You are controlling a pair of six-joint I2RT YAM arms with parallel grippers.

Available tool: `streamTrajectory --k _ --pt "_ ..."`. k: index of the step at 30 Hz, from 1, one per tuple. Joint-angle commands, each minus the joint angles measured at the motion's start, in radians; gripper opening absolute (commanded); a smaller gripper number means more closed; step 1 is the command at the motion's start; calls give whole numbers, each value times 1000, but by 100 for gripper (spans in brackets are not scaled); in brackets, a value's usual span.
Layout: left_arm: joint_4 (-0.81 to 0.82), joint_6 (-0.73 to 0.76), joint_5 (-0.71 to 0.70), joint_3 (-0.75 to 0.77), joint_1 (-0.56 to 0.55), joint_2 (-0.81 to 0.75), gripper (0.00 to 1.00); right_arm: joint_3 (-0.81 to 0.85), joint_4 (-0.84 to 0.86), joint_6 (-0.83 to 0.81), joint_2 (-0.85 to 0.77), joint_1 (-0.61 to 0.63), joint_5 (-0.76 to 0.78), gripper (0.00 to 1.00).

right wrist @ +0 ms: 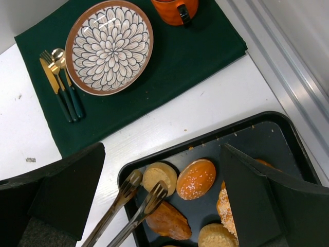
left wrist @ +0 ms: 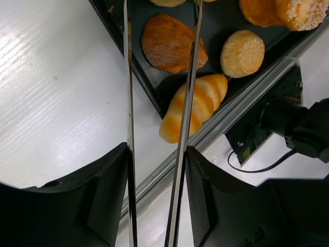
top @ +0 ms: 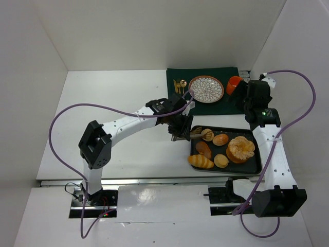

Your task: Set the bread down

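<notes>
Left claw (left wrist: 157, 154) clenched on tongs (right wrist: 128, 186); their tips at the pale bun (right wrist: 160, 176); right claw (right wrist: 162, 152) released.

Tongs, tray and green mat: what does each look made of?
Tongs: probably polished metal, since they are thin, bright strips with a mirror-like shine. Tray: probably dark coated metal. It is matte black with a raised rim, though hard plastic can't be ruled out. Green mat: fabric, with a soft dull surface, no glare and slightly uneven edges.
</notes>
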Motion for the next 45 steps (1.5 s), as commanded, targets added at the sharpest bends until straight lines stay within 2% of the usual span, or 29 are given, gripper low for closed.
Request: streamTrajectory --k 1,4,9,15,20,22,27,30,32,33,34,37,41,42,45 --pt "29 -32 -1 20 -3 8 58 28 -19 -11 -13 8 8 100" --pt "29 -32 45 11 -3 31 56 28 -28 -11 -14 8 -3 100" --pt "29 -43 33 1 -3 -19 27 58 -50 -11 -33 8 6 100" --pt "-32 -20 -34 41 -3 -110 18 58 -50 -11 -32 8 -3 100" --pt "-77 14 -71 112 69 -133 13 58 -50 -2 -58 8 -12 100" --pt "-66 43 -80 162 109 -110 7 58 -50 -2 -75 8 -12 100" --pt "-28 64 -67 387 163 40 7 58 -50 -11 -113 8 -12 100" --pt "52 64 -67 431 187 128 9 58 -59 -11 -122 8 -32 100" --pt "128 74 -15 528 207 216 12 26 -27 -11 -132 8 -54 100" --pt "129 74 -14 529 223 217 12 25 -27 -11 -132 8 -54 100" --pt "129 74 30 625 223 301 12 16 -27 -11 -132 8 -66 100" --pt "164 55 55 742 246 405 15 16 -27 -11 -132 8 -75 100" --pt "337 5 88 690 255 493 19 4 -27 -2 -141 8 -103 100" --pt "424 -26 100 670 255 507 19 4 -27 7 -141 8 -112 100" --pt "428 -54 114 751 264 621 27 -8 -27 7 -150 8 -121 100"
